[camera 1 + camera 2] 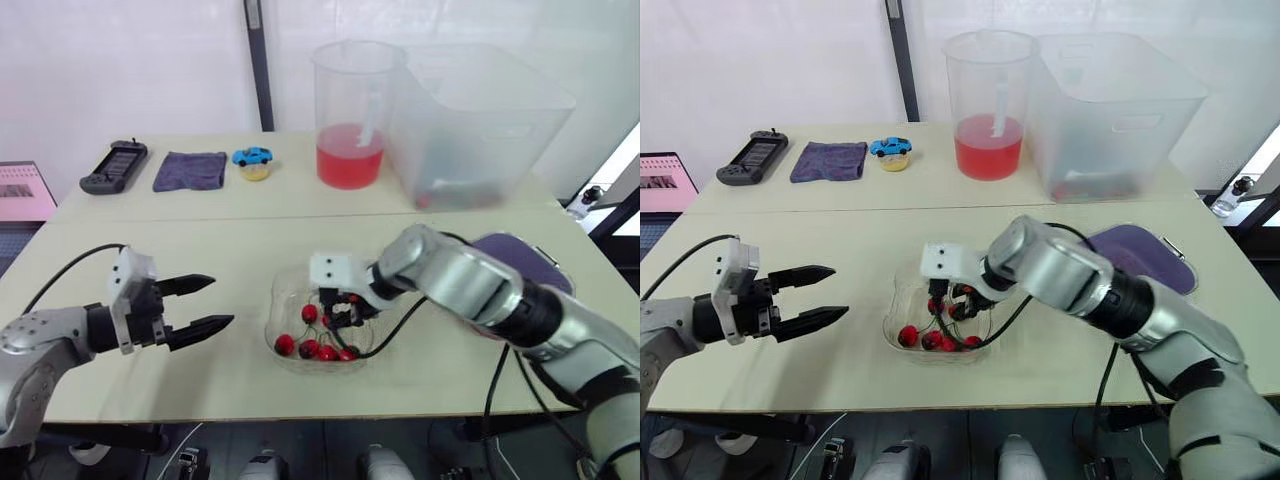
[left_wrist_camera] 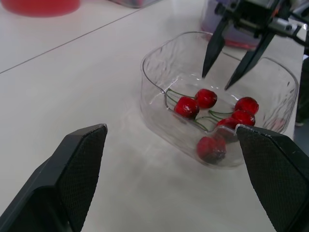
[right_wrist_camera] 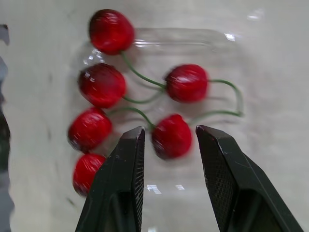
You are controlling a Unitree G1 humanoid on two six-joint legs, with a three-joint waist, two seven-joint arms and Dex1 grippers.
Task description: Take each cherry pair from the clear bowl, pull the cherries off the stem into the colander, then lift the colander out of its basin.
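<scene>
Bowl: the clear bumpy glass bowl [image 2: 153, 92] sits on the pale worktop [image 1: 200, 220], with shiny red cherries on green stems [image 3: 186, 83] inside.
Right gripper [image 2: 215, 81]: down in the bowl, jaws spread over one cherry, not pinching it.
Left gripper [image 1: 220, 301]: beside the bowl, jaws spread, holding nothing.
Watch out: squeezing the round cherry instead of its stem may make it pop away or squash.

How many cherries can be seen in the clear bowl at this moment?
6 cherries, all inside the clear bowl: one just ahead of the open right pincer, the other five spread around it. None seems hidden.
</scene>
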